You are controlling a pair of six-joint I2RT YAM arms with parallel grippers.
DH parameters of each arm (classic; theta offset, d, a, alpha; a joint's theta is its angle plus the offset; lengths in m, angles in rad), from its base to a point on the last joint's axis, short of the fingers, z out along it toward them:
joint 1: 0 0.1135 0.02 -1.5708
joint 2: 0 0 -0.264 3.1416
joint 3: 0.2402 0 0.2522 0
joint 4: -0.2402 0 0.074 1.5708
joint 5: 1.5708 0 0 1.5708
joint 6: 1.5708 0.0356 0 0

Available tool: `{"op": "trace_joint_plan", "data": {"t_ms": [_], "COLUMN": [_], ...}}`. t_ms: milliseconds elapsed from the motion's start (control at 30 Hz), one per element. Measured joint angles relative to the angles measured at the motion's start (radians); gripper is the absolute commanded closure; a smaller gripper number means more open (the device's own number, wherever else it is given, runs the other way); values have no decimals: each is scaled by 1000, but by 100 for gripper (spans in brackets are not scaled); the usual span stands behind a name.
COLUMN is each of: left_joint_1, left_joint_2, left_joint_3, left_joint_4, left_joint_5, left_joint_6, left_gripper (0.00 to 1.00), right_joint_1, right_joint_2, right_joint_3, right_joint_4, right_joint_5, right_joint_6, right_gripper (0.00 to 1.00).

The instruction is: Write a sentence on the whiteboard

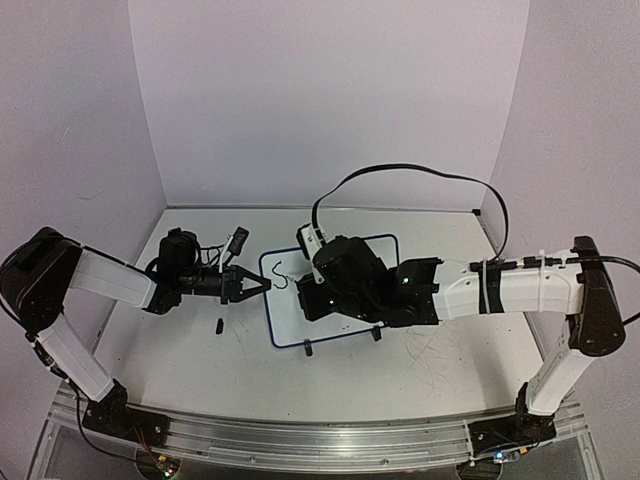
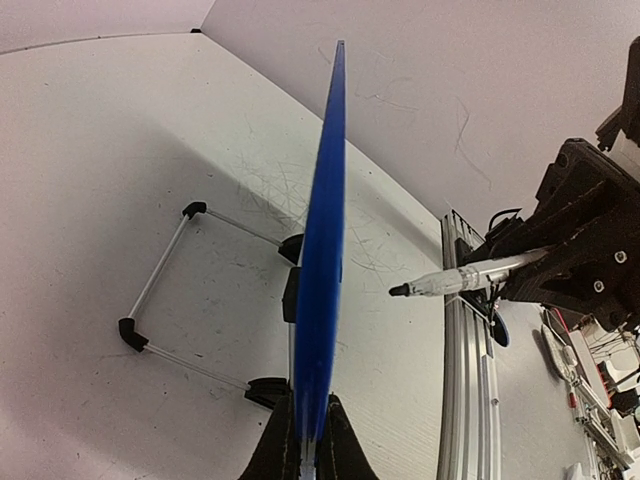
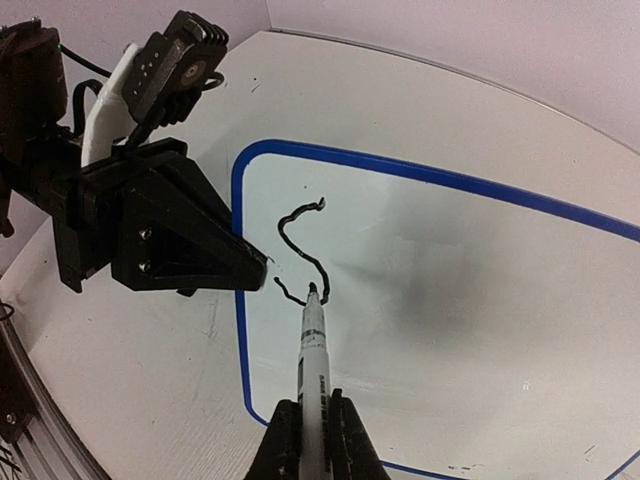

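The whiteboard (image 1: 290, 310), white with a thin blue rim, stands tilted on black clip feet at mid-table. My left gripper (image 1: 262, 285) is shut on its left rim; in the left wrist view the blue edge (image 2: 322, 250) runs up from between the jaws (image 2: 308, 440). My right gripper (image 3: 312, 425) is shut on a white marker (image 3: 314, 365), with the tip at the board beside a black S-shaped stroke (image 3: 300, 250). That stroke (image 1: 281, 274) is the only lettering of the sentence that shows. The marker also shows in the left wrist view (image 2: 470, 278).
A small black cap (image 1: 218, 324) lies on the table left of the board. A wire stand with black ends (image 2: 165, 290) shows behind the board. Faint grey scratches mark the tabletop. A black cable (image 1: 400, 175) loops over the right arm. The aluminium rail (image 1: 300, 440) runs along the near edge.
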Motion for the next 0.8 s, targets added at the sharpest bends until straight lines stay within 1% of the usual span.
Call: {"op": "trace_joint_plan", "data": {"t_ms": [267, 800], "left_joint_1": [0, 0], "left_joint_2": [0, 0], "left_joint_3": [0, 0], "left_joint_4": [-1, -2], "left_joint_5": [0, 0], "left_joint_6": [0, 1], "left_gripper": [100, 100], "right_joint_1": [0, -15], "right_joint_2": [2, 34], "right_joint_3": [3, 36], "right_joint_4": [0, -14], "right_joint_5": [-18, 8], "right_joint_6": [-24, -25], "right_gripper": [100, 100]}}
